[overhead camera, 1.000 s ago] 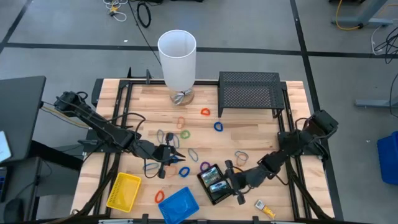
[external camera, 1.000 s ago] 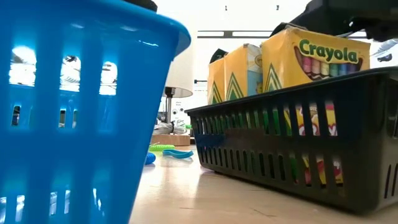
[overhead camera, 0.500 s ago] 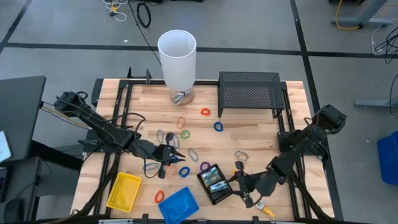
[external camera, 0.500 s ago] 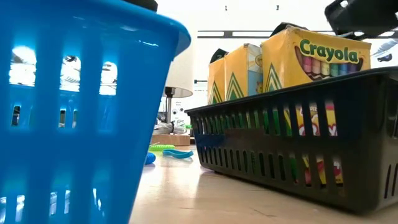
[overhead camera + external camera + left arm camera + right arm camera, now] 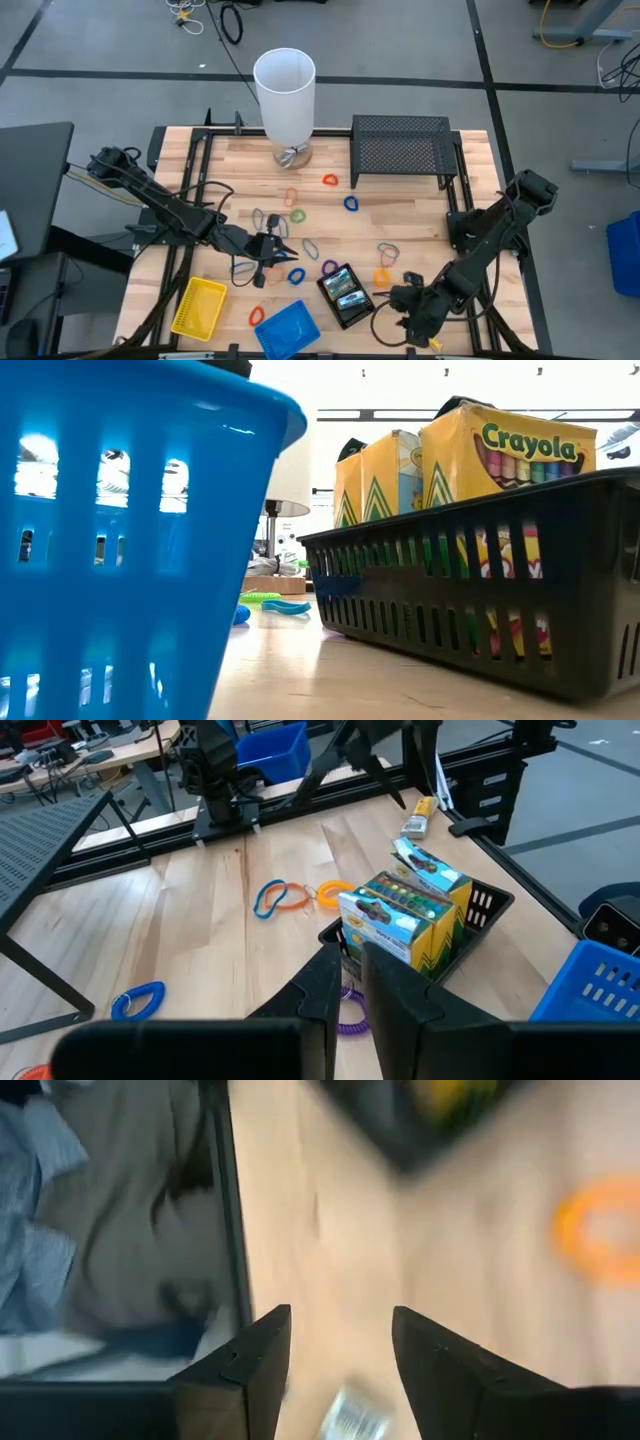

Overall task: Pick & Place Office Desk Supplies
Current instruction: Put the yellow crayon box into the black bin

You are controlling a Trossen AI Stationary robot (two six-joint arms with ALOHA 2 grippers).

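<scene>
A black tray (image 5: 345,293) holds green-yellow crayon boxes (image 5: 405,915); it shows close up in the low view (image 5: 480,590). A blue tray (image 5: 288,328) and a yellow tray (image 5: 200,306) rest on the table near its near edge. Coloured rubber-band loops (image 5: 351,203) lie scattered over the table's middle. My right gripper (image 5: 415,322) is open and empty near the near right corner, over a loose small yellow box (image 5: 432,342), which shows blurred between its fingers (image 5: 350,1425). My left gripper (image 5: 278,250) is slightly open and hovers left of the black tray, above a purple loop (image 5: 352,1010).
A tall white cylinder (image 5: 286,95) and a black mesh rack (image 5: 402,145) stand at the far edge. An orange loop (image 5: 383,277) lies right of the black tray. Black frame rails (image 5: 470,300) run along the table's sides.
My right gripper has gone from beside the black tray toward the table's near right corner, toward the loose small box, and out of the low view. The orange loop that it covered now shows.
</scene>
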